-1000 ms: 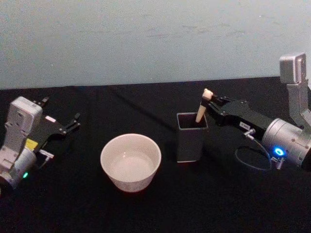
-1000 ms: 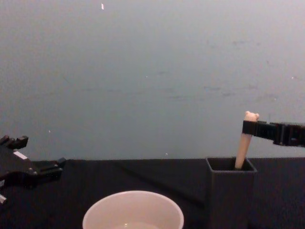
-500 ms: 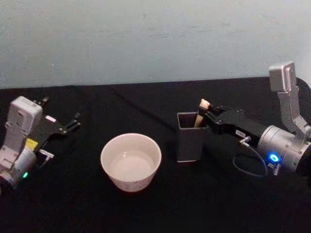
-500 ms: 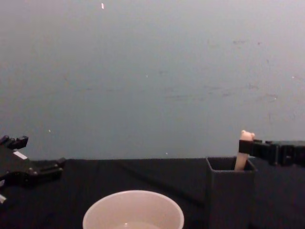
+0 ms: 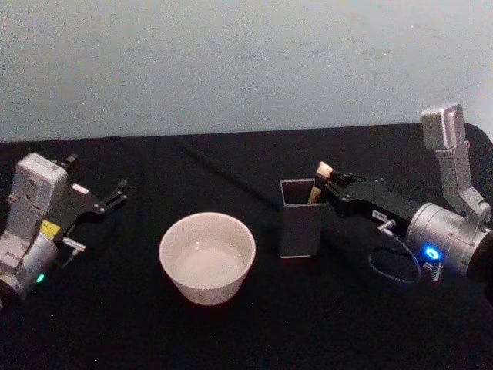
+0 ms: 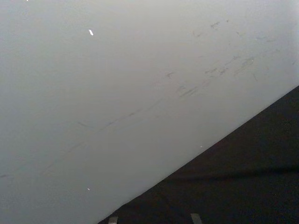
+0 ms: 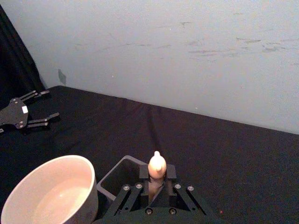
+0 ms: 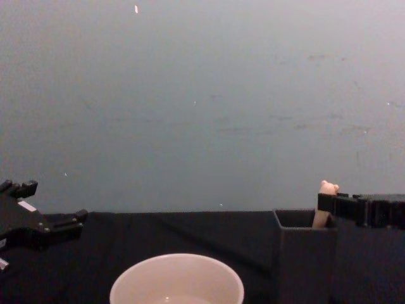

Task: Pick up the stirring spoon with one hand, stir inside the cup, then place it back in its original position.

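The slim beige bear-topped stirring spoon (image 5: 319,179) stands in the dark grey square holder box (image 5: 301,217), its handle pinched by the right gripper (image 5: 330,183); the wide cream-white cup (image 5: 207,257) sits beside. Left gripper (image 5: 115,193), fingers spread, idles near the black tabletop's (image 5: 231,331) left edge.

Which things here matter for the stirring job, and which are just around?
Job:
stirring spoon, standing in the dark holder
right gripper, shut on its handle
cup

Just around:
left gripper, open, parked at the left
black tablecloth
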Tool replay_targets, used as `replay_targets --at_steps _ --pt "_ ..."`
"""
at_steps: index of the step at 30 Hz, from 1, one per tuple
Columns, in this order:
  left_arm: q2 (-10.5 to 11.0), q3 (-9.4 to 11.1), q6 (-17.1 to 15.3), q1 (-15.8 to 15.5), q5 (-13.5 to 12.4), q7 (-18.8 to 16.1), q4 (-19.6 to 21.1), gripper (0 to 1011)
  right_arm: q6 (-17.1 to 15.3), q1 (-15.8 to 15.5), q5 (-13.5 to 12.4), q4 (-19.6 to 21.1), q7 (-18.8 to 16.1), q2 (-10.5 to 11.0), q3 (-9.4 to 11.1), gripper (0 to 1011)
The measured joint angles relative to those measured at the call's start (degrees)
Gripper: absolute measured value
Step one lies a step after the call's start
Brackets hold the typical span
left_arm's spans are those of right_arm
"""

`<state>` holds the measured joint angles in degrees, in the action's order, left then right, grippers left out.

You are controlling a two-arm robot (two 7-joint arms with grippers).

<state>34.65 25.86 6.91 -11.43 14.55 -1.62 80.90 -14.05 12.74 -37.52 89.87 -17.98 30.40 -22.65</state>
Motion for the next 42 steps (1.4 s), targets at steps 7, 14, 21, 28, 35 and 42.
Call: replay_targets --at_steps 7,14,21,28,35,42 --pt "0.0 0.0 0.0 0.0 0.0 0.0 0.0 1001 0.0 0.0 -0.1 0.0 -0.1 0.0 0.0 210" --pt "0.0 0.0 0.0 0.0 0.0 0.0 0.0 1001 0.1 0.0 -0.1 0.0 -0.1 0.1 0.0 210" --pt "0.0 0.0 0.0 0.0 0.0 0.0 0.0 1001 0.1 0.0 -0.1 0.0 -0.1 0.1 -0.1 346" --pt "0.0 0.0 0.0 0.0 0.0 0.0 0.0 1001 0.1 0.0 -0.1 0.0 -0.2 0.1 -0.1 564" --pt "0.0 0.0 0.0 0.0 0.0 0.0 0.0 1001 0.1 0.0 -0.1 0.0 -0.2 0.1 0.0 798" --pt "0.0 0.0 0.0 0.0 0.0 0.0 0.0 1001 0.1 0.0 -0.2 0.0 -0.2 0.1 0.0 983"
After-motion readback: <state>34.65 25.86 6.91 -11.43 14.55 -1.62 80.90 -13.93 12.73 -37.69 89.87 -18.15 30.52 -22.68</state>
